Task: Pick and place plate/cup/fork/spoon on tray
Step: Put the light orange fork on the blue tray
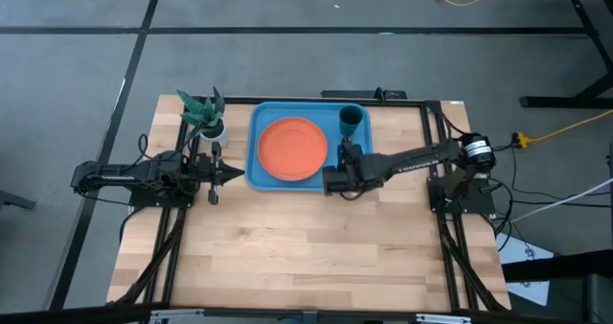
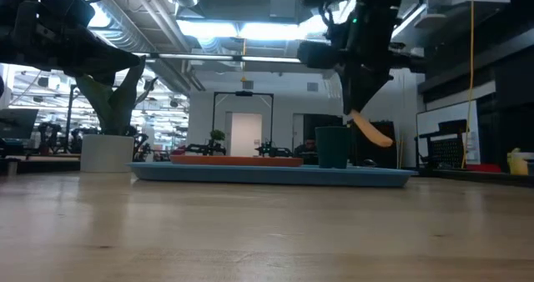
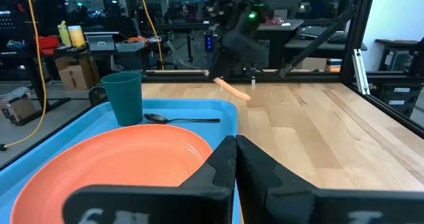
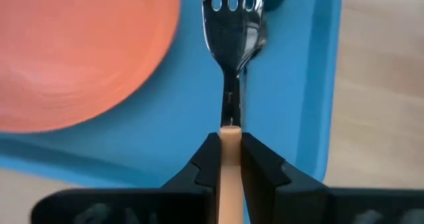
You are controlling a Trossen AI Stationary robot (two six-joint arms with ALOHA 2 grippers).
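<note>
The left end effector (image 1: 230, 173) is parked over the desk (image 1: 306, 257) just left of the tray (image 1: 261, 175), its fingers pressed together on nothing. On the tray, the plate (image 1: 291, 149) fills the left half, the cup (image 1: 351, 120) stands in the far right corner, and the spoon (image 3: 180, 119) lies just near of the cup, its long axis running near to far. The right end effector (image 4: 229, 159) is clamped on the tan handle of the fork (image 4: 231, 25) and hangs above the tray's right strip, right of the plate. The fork's long axis points away from the fingers, tines toward the cup, directly over the spoon. A straight drop is judged to land on the spoon; bare blue floor remains nearer and beside it. Beyond the desk, a lit workshop is seen.
</note>
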